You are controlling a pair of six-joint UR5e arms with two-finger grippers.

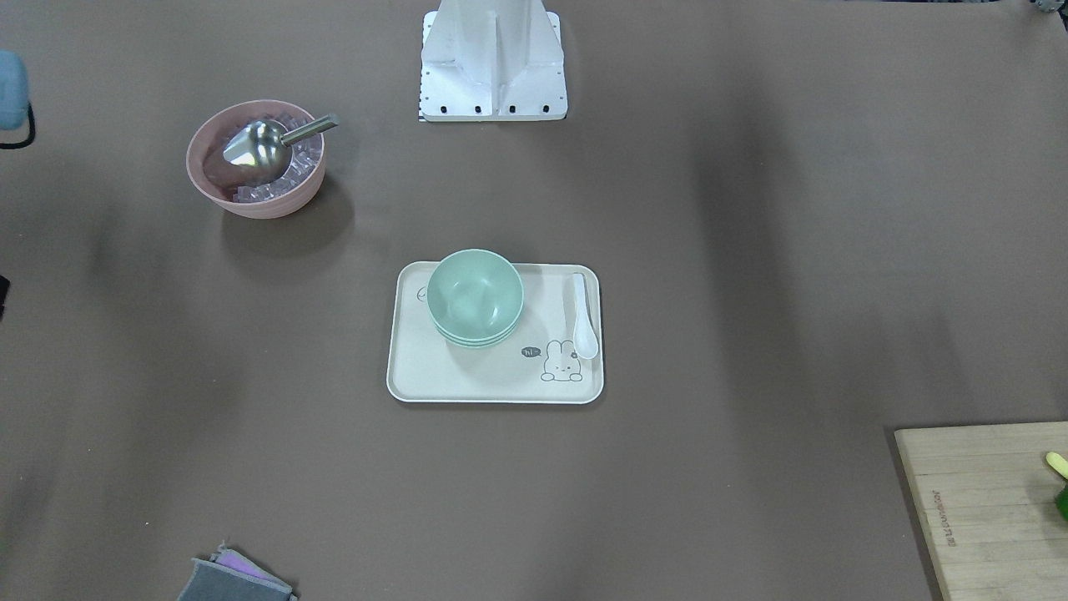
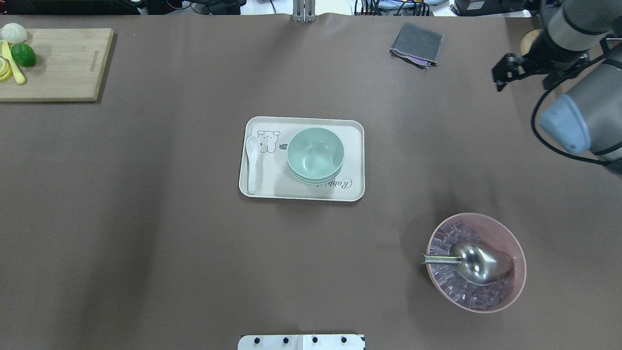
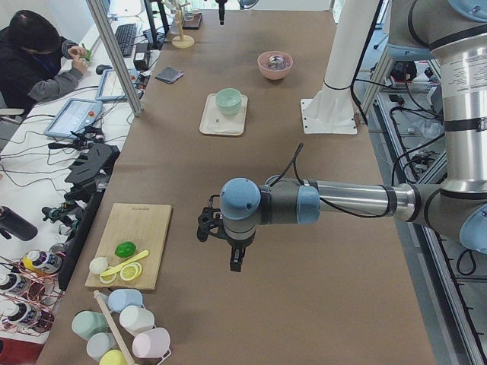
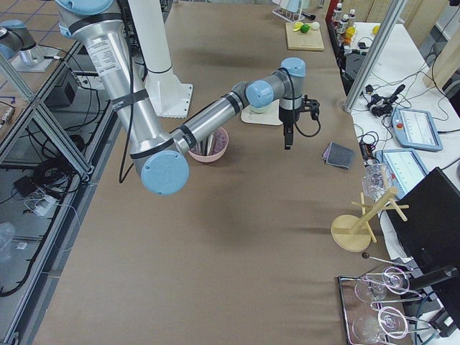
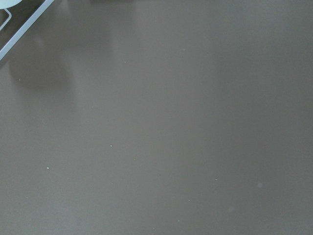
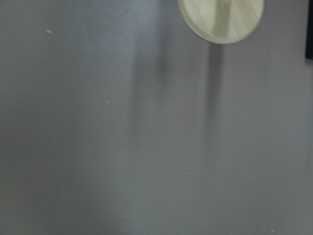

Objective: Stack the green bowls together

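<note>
left gripper [image 3: 236, 264]: opening unclear; right gripper [image 4: 287, 141]: opening unclear; green bowls [image 1: 475, 296]: stacked

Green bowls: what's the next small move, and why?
Likely no move at all: leave both arms clear. The green bowls already sit nested in one stack on the tray, with the lower rims showing under the top one. The right gripper hangs far off to the side.
</note>
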